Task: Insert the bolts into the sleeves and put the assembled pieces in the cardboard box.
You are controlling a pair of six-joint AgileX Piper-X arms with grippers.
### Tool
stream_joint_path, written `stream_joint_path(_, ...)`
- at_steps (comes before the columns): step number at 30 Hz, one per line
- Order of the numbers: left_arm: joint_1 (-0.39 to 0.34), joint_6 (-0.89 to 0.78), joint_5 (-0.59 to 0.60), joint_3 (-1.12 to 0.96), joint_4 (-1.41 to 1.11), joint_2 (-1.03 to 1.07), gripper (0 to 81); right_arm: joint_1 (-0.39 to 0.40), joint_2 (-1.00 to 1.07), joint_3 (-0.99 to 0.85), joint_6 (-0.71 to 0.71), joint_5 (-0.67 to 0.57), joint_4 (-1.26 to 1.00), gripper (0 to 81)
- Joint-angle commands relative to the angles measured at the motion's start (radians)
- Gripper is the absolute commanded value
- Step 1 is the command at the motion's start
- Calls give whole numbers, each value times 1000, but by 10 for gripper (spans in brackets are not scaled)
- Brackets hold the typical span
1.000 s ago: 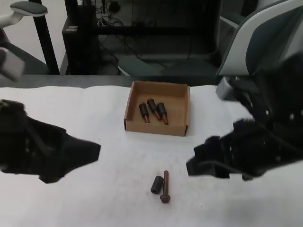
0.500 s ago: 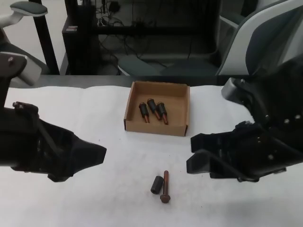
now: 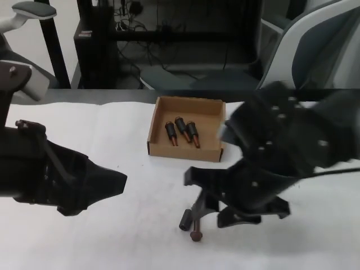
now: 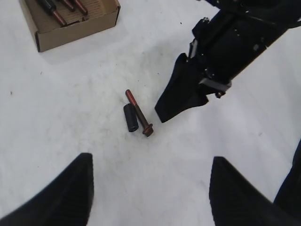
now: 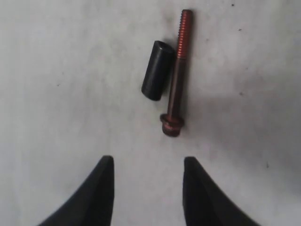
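A copper bolt point(image 5: 177, 70) and a short black sleeve point(image 5: 157, 70) lie side by side on the white cloth, apart from each other. My right gripper point(image 5: 148, 197) hangs open just above them, its two fingers short of the bolt's head. In the high view the right gripper point(image 3: 209, 214) covers part of the bolt point(image 3: 195, 232) and stands beside the sleeve point(image 3: 185, 220). My left gripper point(image 4: 150, 197) is open and holds nothing, some way left of the bolt point(image 4: 138, 113) and sleeve point(image 4: 130, 117). The cardboard box point(image 3: 159, 145) holds three assembled pieces point(image 3: 181, 131).
White cloth covers the bench point(image 3: 124, 236). The left arm point(image 3: 56, 180) occupies the left side. The box point(image 4: 70, 29) stands behind the loose parts. Chairs and dark stands sit beyond the bench's far edge.
The right arm has swung from the right side to the middle and come down over the bolt and sleeve. The left arm shifted slightly at first, then stayed put.
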Motion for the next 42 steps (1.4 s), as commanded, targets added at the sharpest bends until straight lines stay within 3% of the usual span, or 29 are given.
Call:
stream_joint_path(1,-3,4,2,-7,-12,-2,700,0,78,-78,-55,-19,78,462)
stream_joint_path(7,-3,4,2,-7,-12,-2,700,0,203,-196,-139,-5,239,462)
stream_joint_path(16,-3,4,2,-7,-28,-20,700,-4,218,-275,-219,54,286,462)
stream_joint_path(19,-3,4,2,-7,-51,-22,700,-4,218,-280,-327,56,279,462)
stream_joint_path(23,-1,4,2,-7,-65,-22,700,-4,218,-282,-675,65,282,462)
stream_joint_path(32,-1,35,2,-7,-65,-22,700,9,218,-282,-1670,94,347,462)
stream_joint_path(37,1,130,-19,-7,-65,-22,700,11,218,-282,-1998,102,278,462)
stream_joint_path(42,1,200,-82,-7,-65,-22,700,20,218,-282,-2154,109,155,462)
